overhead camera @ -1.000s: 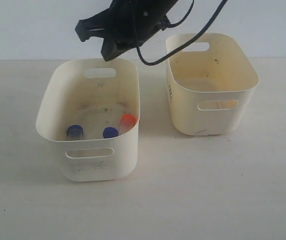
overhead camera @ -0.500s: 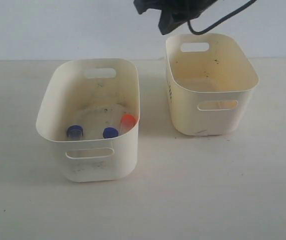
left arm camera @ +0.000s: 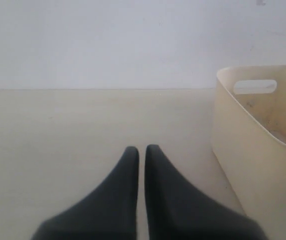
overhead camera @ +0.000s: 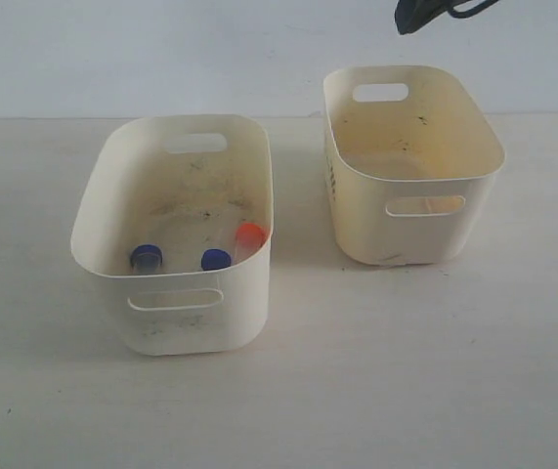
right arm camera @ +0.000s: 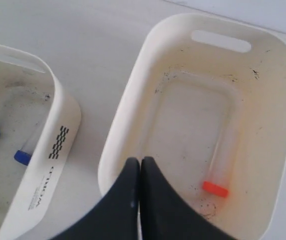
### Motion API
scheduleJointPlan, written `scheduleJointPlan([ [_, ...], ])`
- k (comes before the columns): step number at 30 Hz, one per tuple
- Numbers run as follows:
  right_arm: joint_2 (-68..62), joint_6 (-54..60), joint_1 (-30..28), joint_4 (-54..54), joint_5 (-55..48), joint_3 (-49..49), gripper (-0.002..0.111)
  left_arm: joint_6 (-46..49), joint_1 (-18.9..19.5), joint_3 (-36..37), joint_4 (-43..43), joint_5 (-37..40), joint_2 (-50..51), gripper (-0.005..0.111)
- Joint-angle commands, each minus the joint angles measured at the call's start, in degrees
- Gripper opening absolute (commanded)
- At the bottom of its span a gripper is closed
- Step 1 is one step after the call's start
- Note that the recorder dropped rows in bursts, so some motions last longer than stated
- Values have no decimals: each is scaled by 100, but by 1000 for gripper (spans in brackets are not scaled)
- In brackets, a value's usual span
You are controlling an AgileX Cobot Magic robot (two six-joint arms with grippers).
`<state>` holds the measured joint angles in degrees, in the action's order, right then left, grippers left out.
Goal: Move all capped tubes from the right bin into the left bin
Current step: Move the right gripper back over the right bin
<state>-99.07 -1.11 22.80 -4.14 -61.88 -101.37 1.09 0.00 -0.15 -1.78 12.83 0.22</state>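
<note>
Pale bench (overhead camera: 406, 391), white wall behind, and one orange-capped tube (right arm camera: 217, 170) left in the right bin (right arm camera: 122, 135). It lies flat on the stained floor, long axis running down the bin's length, hugging one long wall. The right gripper (right arm camera: 140, 161) hangs above that bin, jaws pressed together on nothing, with the tube off to one side of the tips. This is the nearer arm. The left gripper (left arm camera: 138, 149), jaws likewise clenched and empty, sits low beside the left bin (overhead camera: 244, 313), where three capped tubes (overhead camera: 216, 259) rest.
</note>
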Motion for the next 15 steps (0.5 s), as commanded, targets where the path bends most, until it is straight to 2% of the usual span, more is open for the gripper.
scheduleJointPlan([
  [1,69,-170,-56,210,-277,165,0,-12,5,15,29,-120,-22,4],
  [10,198,-605,-56,955,-6,1073,0,-12,5,15,29,-120,-22,4],
  [15,198,-795,-56,877,33,1175,0,-12,5,15,29,-120,-22,4],
])
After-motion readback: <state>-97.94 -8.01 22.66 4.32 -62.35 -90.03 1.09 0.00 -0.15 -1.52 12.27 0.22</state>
